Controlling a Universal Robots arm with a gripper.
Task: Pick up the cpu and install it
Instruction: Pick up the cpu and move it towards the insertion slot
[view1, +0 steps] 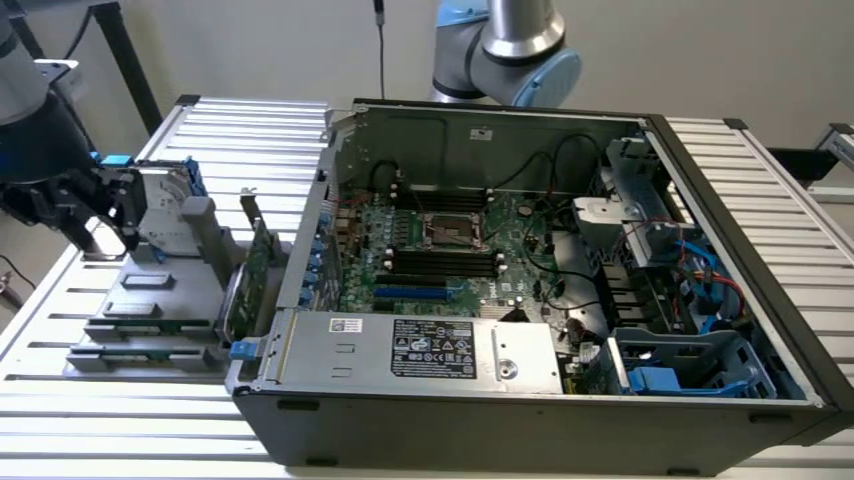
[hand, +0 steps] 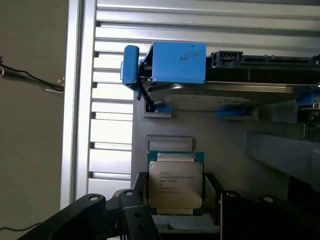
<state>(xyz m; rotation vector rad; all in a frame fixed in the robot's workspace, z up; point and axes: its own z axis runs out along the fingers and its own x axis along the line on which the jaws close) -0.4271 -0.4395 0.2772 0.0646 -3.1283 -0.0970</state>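
- Half the job at most is under way: the cpu (hand: 175, 182), a small thin square chip with a shiny silver-grey metal lid on a green backing, is held in the gripper above the pale grey plastic parts tray (view1: 147, 300). It hangs close to the tray edge that faces away from the PC.
- The black gripper (view1: 107, 232) is raised over that spot, and in the wrist view the chip sits right in front of it. It's clamped on, and the chip has left its pocket.
- The install itself isn't done. The square metal-framed socket (view1: 451, 232) in the middle of the green motherboard looks empty to me.
- That board lies in the open dark grey computer case (view1: 694, 180), which sits on the slatted aluminium worktop (view1: 267, 120) beside the tray.
- Neighbours: the big silver hard drive with blue side rails (hand: 220, 90) stands in the tray just beside the chip's pocket.
- A long green circuit card (view1: 260, 265) stands upright on the tray edge nearest the case.
- My guess is that the card and the case's side wall are the obstacles between tray and socket. The black cables (view1: 561, 215) near the socket look like tight company too.
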